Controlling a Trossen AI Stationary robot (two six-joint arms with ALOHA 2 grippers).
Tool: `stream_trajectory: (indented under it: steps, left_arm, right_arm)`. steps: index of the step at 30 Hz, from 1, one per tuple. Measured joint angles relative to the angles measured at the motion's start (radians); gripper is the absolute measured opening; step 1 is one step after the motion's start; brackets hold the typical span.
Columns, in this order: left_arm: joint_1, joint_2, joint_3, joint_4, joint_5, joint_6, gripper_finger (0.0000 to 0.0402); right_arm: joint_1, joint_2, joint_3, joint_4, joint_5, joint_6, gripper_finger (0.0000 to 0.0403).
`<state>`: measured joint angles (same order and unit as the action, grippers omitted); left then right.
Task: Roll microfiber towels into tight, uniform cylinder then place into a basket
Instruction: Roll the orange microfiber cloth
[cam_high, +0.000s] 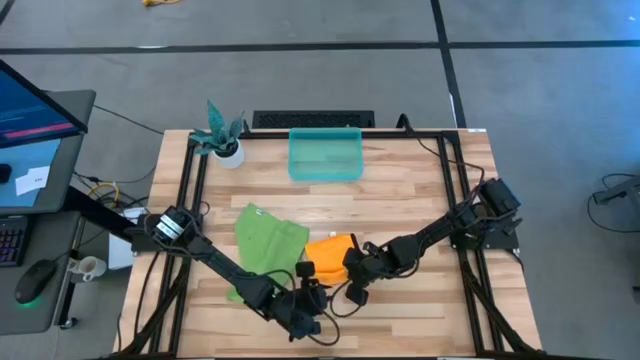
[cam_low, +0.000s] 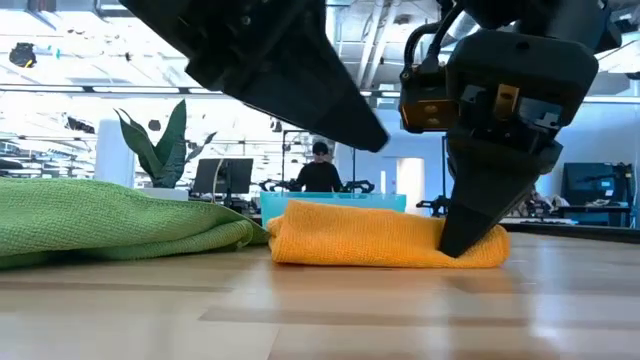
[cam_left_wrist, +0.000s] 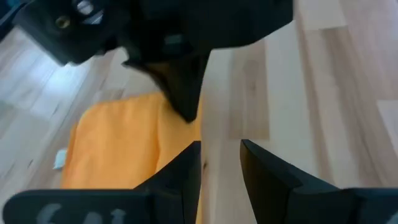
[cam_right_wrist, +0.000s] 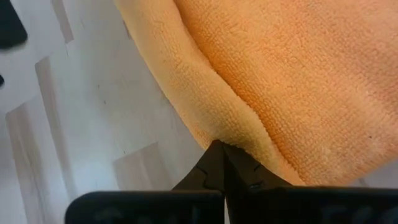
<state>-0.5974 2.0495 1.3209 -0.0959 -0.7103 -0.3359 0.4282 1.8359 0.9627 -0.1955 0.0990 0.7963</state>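
Grippers meet over the table's near half. Right gripper (cam_right_wrist: 219, 163) is clenched on the orange towel's (cam_high: 330, 248) edge, pinching a fold. Left gripper (cam_left_wrist: 221, 163) hovers just beside that towel, jaws parted, seemingly holding nothing. Green towel (cam_high: 268, 240) lies crumpled to the left of the orange one. Farther back sits the basket (cam_high: 325, 156), with a potted plant (cam_high: 224, 138) beside it.

Around the pale wooden bench (cam_high: 400, 200) lies grey floor (cam_high: 300, 80) crossed by dark lines, a lit monitor (cam_high: 30, 115) to one side, and a person (cam_low: 320, 172) seated beyond under bright ceiling lights.
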Motion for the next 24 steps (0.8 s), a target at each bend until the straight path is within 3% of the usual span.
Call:
stream_trajectory:
  steps: [5, 14, 24]
  left_arm:
    - [0.03, 0.0, -0.061, 0.156, 0.068, 0.082, 0.0087]
    - [0.131, 0.001, -0.107, 0.184, 0.224, 0.086, 0.0019]
    - [0.186, 0.0, -0.153, 0.179, 0.234, 0.034, 0.0002]
  right_arm:
    - [0.002, 0.0, 0.0, 0.002, -0.001, 0.0, 0.0014]
    - [0.002, 0.001, -0.001, 0.002, -0.001, -0.001, 0.0014]
    - [0.002, 0.001, -0.001, 0.002, -0.002, -0.001, 0.0015]
